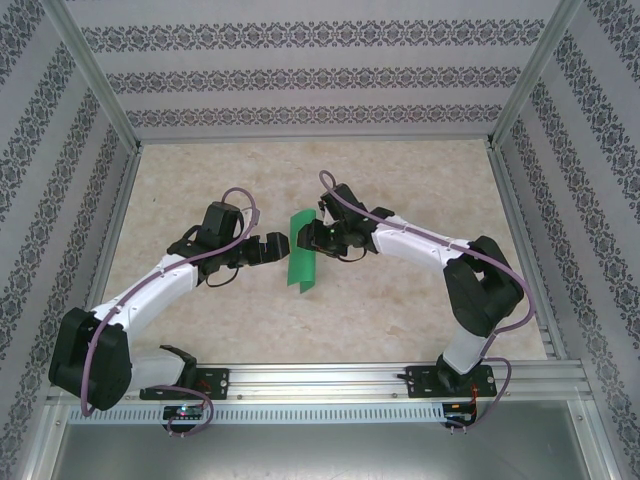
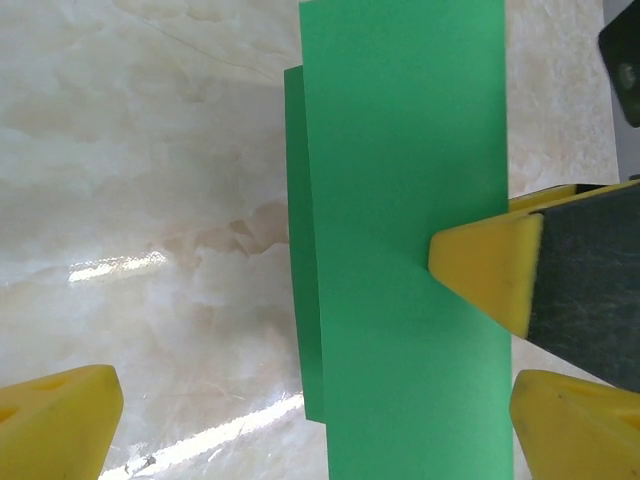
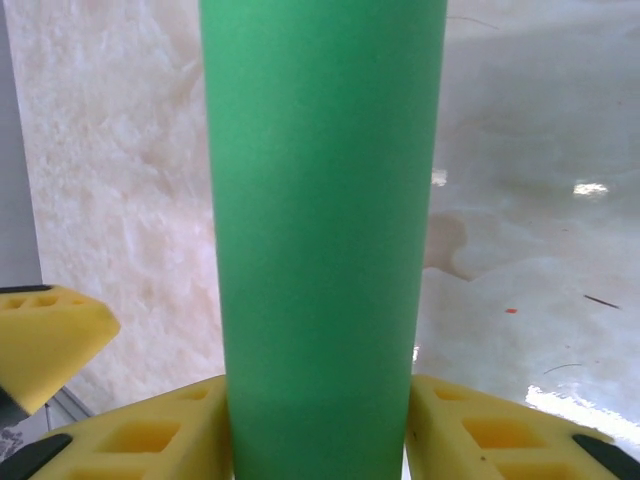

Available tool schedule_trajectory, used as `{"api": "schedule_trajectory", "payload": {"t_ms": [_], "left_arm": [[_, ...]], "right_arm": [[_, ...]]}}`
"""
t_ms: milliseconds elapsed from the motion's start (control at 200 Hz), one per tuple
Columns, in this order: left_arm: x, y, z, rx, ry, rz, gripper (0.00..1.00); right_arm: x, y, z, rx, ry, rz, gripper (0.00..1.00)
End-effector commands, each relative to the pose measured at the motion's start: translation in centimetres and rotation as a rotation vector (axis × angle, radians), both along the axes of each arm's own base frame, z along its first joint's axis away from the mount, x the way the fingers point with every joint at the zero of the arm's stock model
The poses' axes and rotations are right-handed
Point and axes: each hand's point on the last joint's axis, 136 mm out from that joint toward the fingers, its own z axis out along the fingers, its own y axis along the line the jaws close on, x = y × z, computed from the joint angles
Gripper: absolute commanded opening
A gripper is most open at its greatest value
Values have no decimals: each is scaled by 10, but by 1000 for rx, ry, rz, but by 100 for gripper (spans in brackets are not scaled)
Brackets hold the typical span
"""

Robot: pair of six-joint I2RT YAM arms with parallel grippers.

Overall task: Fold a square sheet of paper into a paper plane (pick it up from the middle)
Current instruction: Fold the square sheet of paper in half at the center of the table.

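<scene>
Matt green paper (image 2: 400, 200) is held up over glossy tabletop (image 2: 150, 150).

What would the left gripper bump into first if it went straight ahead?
The green paper. The open left gripper points right at it, so the folded sheet would probably be met first. The right gripper holds the paper from the other side, though depth is hard to judge.

A pale marbled counter (image 1: 400, 300) — patterned wallpaper walls (image 1: 300, 75) rise around the counter, an aluminium rail (image 1: 330, 378) along its near edge.
</scene>
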Motion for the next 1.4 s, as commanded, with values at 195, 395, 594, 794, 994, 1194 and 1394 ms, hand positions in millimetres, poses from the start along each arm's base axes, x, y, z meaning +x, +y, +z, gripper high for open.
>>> {"api": "schedule_trajectory", "payload": {"t_ms": [195,395,594,794,994,1194,1394], "left_arm": [[4,-8,12,-14,-24,-26,100],[5,-12,11,-24,-16,-41,100],[2,-13,6,-23,-5,-53,100],[-1,-12,2,-16,0,-62,100],[1,-18,6,-44,-16,-82,100],[2,-20,6,-56,-30,-94,100],[4,-15,6,-21,-55,-85,100]], "right_arm": [[0,-35,-43,-66,53,-121,49],[-9,-56,-61,-152,70,-132,57],[-11,-65,-59,-171,41,-118,66],[-13,-78,-68,-242,63,-131,69],[-11,-79,-72,-251,63,-168,71],[-13,-77,-84,-282,86,-158,71],[-18,-76,-90,-310,92,-155,71]]}}
